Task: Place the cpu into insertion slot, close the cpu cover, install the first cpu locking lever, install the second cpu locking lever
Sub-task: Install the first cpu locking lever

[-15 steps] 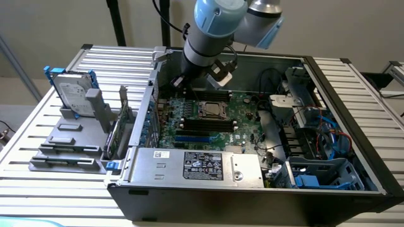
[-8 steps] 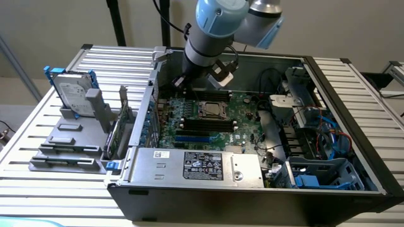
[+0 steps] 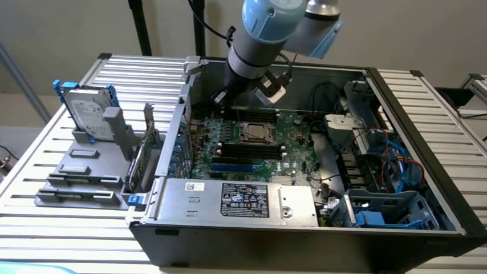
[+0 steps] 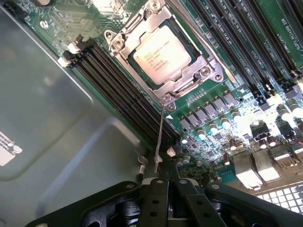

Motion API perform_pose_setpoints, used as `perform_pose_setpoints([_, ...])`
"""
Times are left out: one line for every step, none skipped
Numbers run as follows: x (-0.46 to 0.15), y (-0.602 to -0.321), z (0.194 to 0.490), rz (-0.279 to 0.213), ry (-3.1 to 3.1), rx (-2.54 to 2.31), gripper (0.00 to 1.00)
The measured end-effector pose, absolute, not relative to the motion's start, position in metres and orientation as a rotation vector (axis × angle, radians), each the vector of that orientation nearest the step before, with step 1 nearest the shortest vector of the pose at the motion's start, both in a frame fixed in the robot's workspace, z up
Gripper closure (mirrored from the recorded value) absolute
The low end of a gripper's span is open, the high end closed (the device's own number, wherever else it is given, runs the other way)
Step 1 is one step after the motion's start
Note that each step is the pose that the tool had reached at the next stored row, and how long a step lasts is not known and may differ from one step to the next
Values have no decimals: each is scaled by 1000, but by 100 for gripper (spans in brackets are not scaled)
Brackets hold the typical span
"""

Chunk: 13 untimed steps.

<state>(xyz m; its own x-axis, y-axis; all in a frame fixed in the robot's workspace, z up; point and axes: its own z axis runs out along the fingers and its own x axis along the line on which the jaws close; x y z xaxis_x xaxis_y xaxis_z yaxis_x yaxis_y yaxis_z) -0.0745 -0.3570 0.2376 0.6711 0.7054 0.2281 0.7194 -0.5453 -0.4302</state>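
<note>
At the green motherboard's (image 4: 277, 33) square black insertion slot (image 4: 131, 64) — the flat square silvery-faced cpu (image 4: 156, 54) sits inside, and the thin silvery metal cpu cover (image 4: 187, 87) lies flat, framing it. One thin metal locking lever (image 4: 161, 137) sticks out from the socket corner past the long black memory slots (image 4: 118, 85), its free end right at the black gripper (image 4: 169, 182). Fingers pressed together — can't tell if they touch the lever.

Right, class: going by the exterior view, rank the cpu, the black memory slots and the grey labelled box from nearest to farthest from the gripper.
1. cpu: mid-board, closest to the gripper.
2. memory slots: just beyond the cpu, toward the box.
3. grey labelled box: along the case's near wall.
</note>
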Motion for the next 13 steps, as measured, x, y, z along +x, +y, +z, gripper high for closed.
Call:
perform_pose_setpoints([-73,-357,238,-38,-1102,-2392,89])
perform_pose_setpoints([-72,-357,239,-39,-1100,-2392,89])
perform_pose_setpoints([-70,-357,239,-39,-1099,-2392,89])
perform_pose_setpoints([-68,-357,239,-40,-1098,-2392,89])
perform_pose_setpoints([-65,-357,240,-40,-1097,-2393,89])
perform_pose_setpoints([-63,-357,240,-41,-1096,-2393,89])
perform_pose_setpoints([-60,-357,240,-41,-1096,-2393,89])
perform_pose_setpoints([-57,-357,240,-41,-1095,-2393,89])
perform_pose_setpoints([-54,-357,240,-41,-1095,-2394,89])
perform_pose_setpoints([-51,-357,240,-41,-1094,-2394,89])
perform_pose_setpoints([-47,-357,240,-41,-1094,-2394,89])
perform_pose_setpoints([-43,-357,240,-42,-1093,-2394,89])
perform_pose_setpoints([-40,-357,240,-41,-1093,-2394,89])
